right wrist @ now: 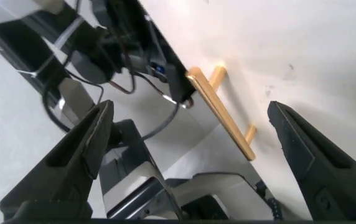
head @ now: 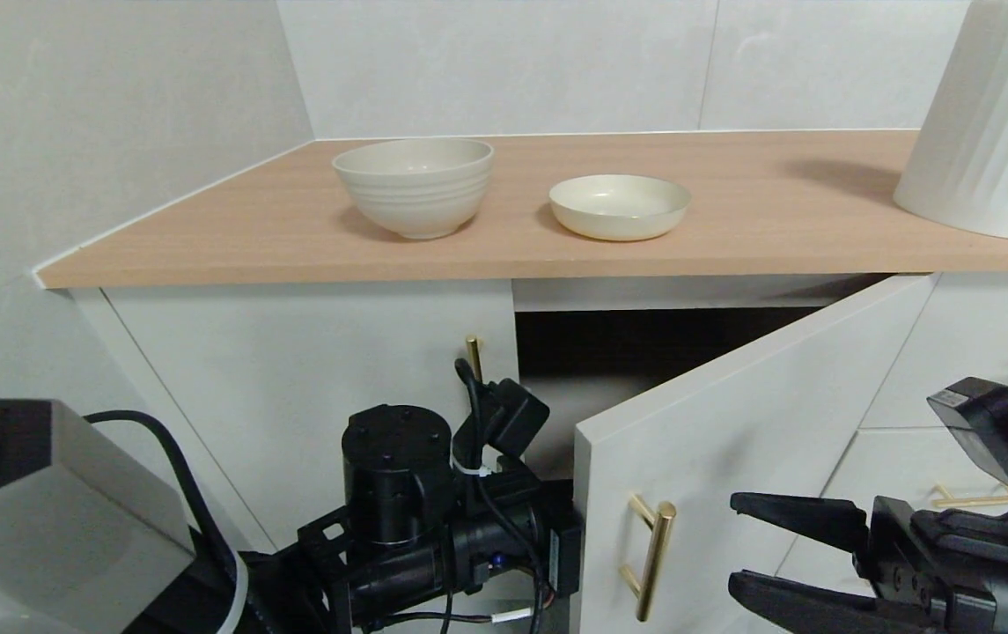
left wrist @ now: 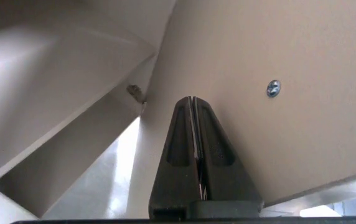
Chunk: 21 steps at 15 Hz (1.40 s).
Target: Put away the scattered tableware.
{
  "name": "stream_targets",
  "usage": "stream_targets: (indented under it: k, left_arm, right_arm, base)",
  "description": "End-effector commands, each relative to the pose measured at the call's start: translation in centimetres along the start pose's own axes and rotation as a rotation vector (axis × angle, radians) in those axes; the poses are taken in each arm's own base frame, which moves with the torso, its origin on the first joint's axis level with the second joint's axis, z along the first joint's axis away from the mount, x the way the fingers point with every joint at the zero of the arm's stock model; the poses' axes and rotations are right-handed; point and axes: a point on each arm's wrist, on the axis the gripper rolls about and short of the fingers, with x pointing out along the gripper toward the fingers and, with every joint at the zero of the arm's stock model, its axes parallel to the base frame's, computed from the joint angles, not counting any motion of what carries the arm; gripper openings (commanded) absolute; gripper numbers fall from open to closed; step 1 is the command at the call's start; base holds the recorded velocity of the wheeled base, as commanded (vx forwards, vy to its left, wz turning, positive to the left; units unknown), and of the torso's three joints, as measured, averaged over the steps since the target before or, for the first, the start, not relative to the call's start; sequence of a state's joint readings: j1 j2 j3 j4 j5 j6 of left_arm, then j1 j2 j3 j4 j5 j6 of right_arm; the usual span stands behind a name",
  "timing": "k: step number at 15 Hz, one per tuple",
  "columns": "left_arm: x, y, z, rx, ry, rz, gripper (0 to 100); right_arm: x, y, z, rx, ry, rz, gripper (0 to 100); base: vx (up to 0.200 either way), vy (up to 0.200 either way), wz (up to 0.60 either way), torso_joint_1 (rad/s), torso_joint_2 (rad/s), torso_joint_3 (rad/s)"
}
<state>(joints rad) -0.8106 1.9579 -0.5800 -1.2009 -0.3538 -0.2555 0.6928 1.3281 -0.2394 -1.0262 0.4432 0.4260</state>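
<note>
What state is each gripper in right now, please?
Left gripper: closed, holding nothing, behind the cabinet door.
Right gripper: open, empty, facing the door handle.

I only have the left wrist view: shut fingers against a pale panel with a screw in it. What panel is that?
Observer: It's the inner face of the cupboard door, which stands swung open; your left gripper is tucked behind it.
Operator: Where's the right gripper?
Observer: The right gripper is on the door's outer side, fingers open, level with the gold handle and not touching it.
Operator: And the tableware?
Observer: A bowl and a shallow dish sit apart on the countertop above.
</note>
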Motion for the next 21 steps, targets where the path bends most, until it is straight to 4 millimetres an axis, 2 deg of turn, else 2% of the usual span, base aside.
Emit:
stream_targets:
  k: [1, 4, 8, 14, 19, 21]
  left_arm:
    - [0.2, -0.1, 0.5, 0.008, -0.021, -0.005, 0]
    - [0.8, -0.2, 0.9, 0.006, -0.011, -0.010, 0]
    - [1.6, -0.1, 0.7, 0.002, 0.006, -0.014, 0]
    - [2.4, -0.3, 1.5, 0.003, 0.004, -0.014, 0]
    - [2.9, -0.1, 1.4, 0.000, 0.012, -0.004, 0]
    - [3.5, 0.1, 1.4, 0.002, 0.007, -0.007, 0]
  right_arm:
    - [-0.4, 0.4, 0.3, -0.013, -0.022, 0.011, 100]
    - [-0.7, 0.6, 0.5, -0.019, -0.037, 0.019, 100]
    - [-1.3, 1.2, 1.1, -0.040, -0.073, 0.036, 100]
    - [-2.0, 2.3, 2.9, -0.084, -0.159, 0.071, 100]
    - [-2.6, 2.9, 3.7, -0.087, -0.166, 0.069, 100]
    - [-3.0, 3.4, 4.4, -0.097, -0.186, 0.078, 100]
  base:
    - [-0.200, 0.000, 0.00, 0.012, 0.00, 0.002]
    - [-0.200, 0.000, 0.00, 0.002, 0.00, 0.004]
    - [0.000, 0.000, 0.00, 0.000, 0.00, 0.000]
    - [0.000, 0.000, 0.00, 0.000, 0.00, 0.000]
    - [-0.200, 0.000, 0.00, 0.006, 0.00, 0.003]
    - [0.000, 0.000, 0.00, 0.000, 0.00, 0.000]
